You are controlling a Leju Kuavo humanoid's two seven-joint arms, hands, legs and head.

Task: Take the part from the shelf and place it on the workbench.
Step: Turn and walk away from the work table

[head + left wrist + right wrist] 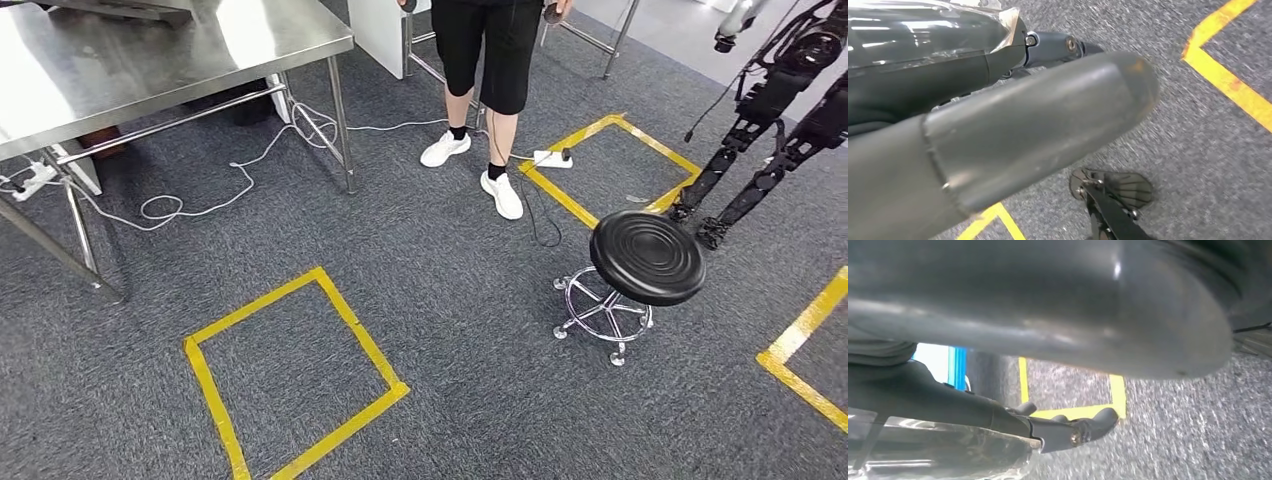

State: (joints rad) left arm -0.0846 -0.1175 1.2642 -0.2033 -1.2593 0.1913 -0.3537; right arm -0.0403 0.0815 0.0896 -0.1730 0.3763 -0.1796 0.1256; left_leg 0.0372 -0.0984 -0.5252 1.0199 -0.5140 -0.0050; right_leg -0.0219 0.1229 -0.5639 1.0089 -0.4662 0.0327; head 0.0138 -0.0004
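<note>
A stainless steel table (150, 60) stands at the far left in the head view, with a dark flat object on its far part. My left hand (1038, 125) hangs over grey carpet, its thick grey thumb and dark fingers (1058, 46) stretched out with nothing between them. My right hand (1048, 305) also hangs above the carpet. Its dark fingers (1088, 426) are loosely extended and hold nothing.
A person in black shorts and white shoes (485, 60) stands ahead. A black round stool (645, 258) on castors sits to the right, and another robot's dark legs (760, 140) are beyond it. Yellow tape squares (295, 375) mark the carpet. White cables (200, 205) trail under the table.
</note>
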